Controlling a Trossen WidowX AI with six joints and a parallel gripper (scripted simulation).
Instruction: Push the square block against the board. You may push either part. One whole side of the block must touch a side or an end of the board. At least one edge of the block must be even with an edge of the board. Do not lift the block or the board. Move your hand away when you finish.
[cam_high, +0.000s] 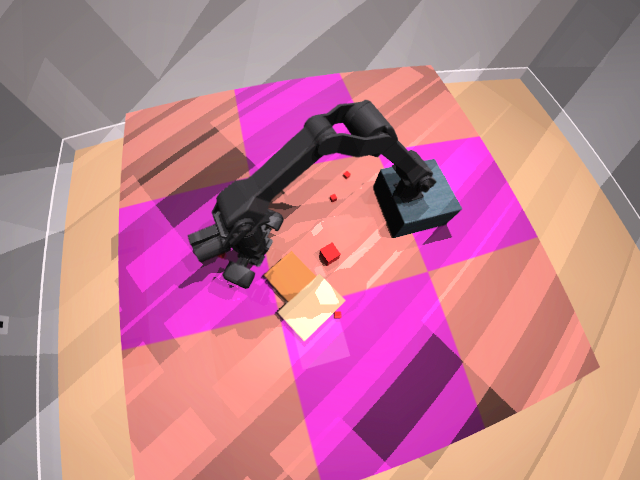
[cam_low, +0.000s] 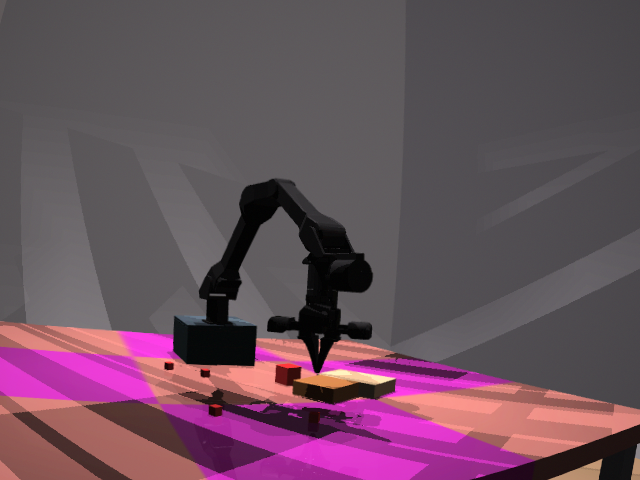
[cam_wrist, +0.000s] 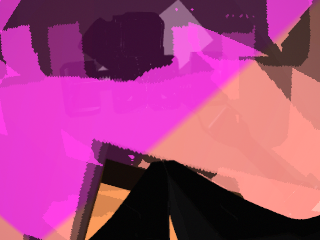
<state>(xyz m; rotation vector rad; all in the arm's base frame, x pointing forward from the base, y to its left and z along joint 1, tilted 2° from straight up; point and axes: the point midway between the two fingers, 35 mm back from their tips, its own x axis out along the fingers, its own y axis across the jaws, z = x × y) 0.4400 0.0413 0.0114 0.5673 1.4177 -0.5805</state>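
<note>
The orange square block (cam_high: 290, 276) (cam_low: 325, 383) (cam_wrist: 107, 197) lies flat. Its lower-right side in the top view lies along a long side of the cream board (cam_high: 306, 316) (cam_low: 376, 380), with no clear gap. There the block's right corner is close to the board's upper corner, and their edges look about even. A small offset cannot be ruled out. The board reaches past the block at its other end. My gripper (cam_low: 317, 370) (cam_wrist: 163, 172) is shut and empty, with its tips raised above the block's top. In the top view the hand hides its own tips.
A larger red cube (cam_high: 329, 253) (cam_low: 287, 374) lies close to the block. A small red cube (cam_high: 337, 314) lies by the board's right side. Other small red cubes (cam_high: 346, 174) (cam_high: 332, 197) lie towards the dark base box (cam_high: 431, 209) (cam_low: 222, 343).
</note>
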